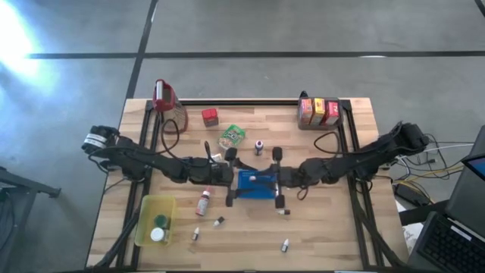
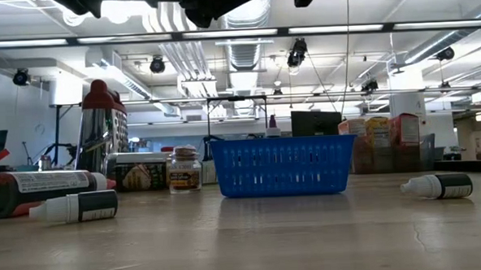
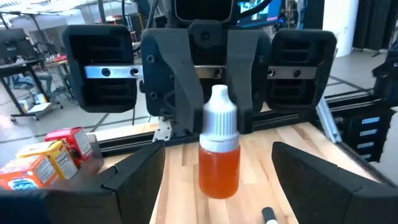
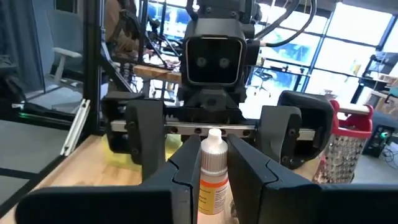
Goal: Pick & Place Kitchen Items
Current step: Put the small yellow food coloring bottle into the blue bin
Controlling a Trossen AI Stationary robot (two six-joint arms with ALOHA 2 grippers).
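Right gripper (image 4: 214, 171): clamped on white-capped orange bottle (image 4: 211, 180), above blue basket (image 1: 256, 182).
Left gripper (image 3: 217, 180): fingers spread, facing bottle.

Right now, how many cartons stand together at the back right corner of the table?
3, in a row side by side: an orange-red carton, a yellow carton and a red carton. From above, none seems hidden.

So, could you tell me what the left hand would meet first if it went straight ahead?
Probably the orange dropper bottle, which the right hand holds up directly before the open left hand. Depth is hard to judge, but nothing shows between them.
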